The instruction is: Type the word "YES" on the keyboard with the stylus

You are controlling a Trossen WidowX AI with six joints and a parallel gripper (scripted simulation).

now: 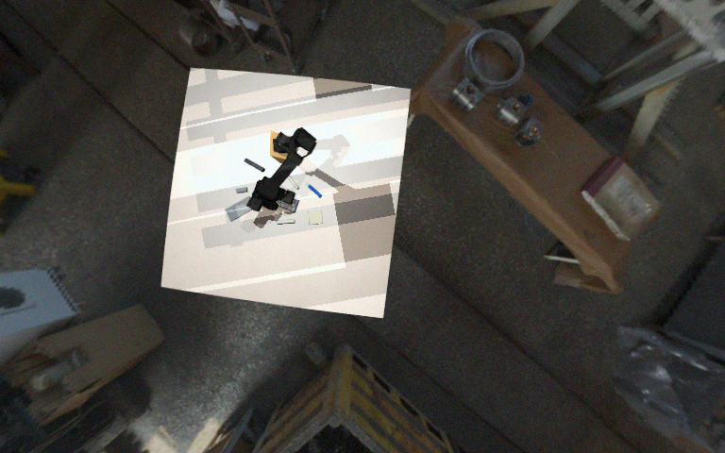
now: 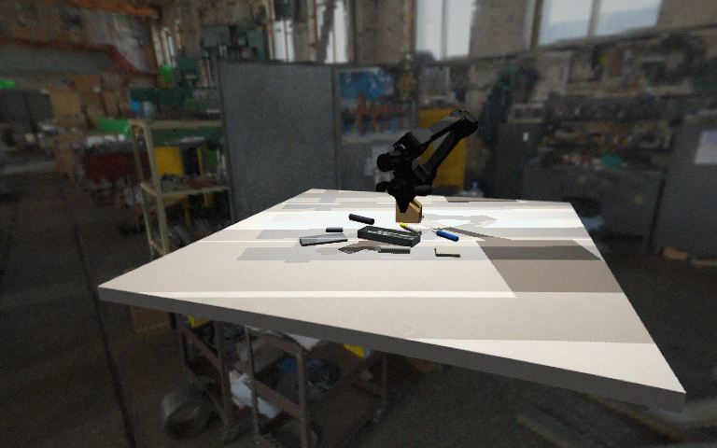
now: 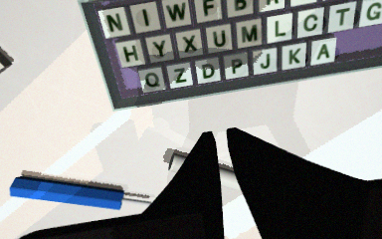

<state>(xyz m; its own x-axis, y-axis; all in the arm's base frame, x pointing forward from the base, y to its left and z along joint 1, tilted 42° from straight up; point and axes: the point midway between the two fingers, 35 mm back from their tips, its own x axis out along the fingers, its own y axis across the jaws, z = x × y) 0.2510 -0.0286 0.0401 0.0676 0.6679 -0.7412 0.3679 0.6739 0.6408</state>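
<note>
The keyboard (image 3: pixel 234 45) lies ahead of the fingers in the wrist view, with scrambled letter keys; Y is in its middle row at the left. It shows as a dark slab in the exterior view (image 2: pixel 388 235). A yellow-handled screwdriver lies flat on the desk, mostly hidden under my fingers. My gripper (image 3: pixel 220 139) (image 2: pixel 404 203) hangs above it, pointing down, between the keyboard and the arm base. The fingers stand almost together with a narrow slit, and nothing is between them.
A blue stylus (image 3: pixel 65 191) (image 2: pixel 446 234) lies to the left of the fingers. A dark cylinder (image 2: pixel 360 218), a small grey block (image 2: pixel 333 229), a dark flat plate (image 2: pixel 322 239), a grey bar (image 2: pixel 393 249) and a beige pad (image 2: pixel 447 252) lie around the keyboard.
</note>
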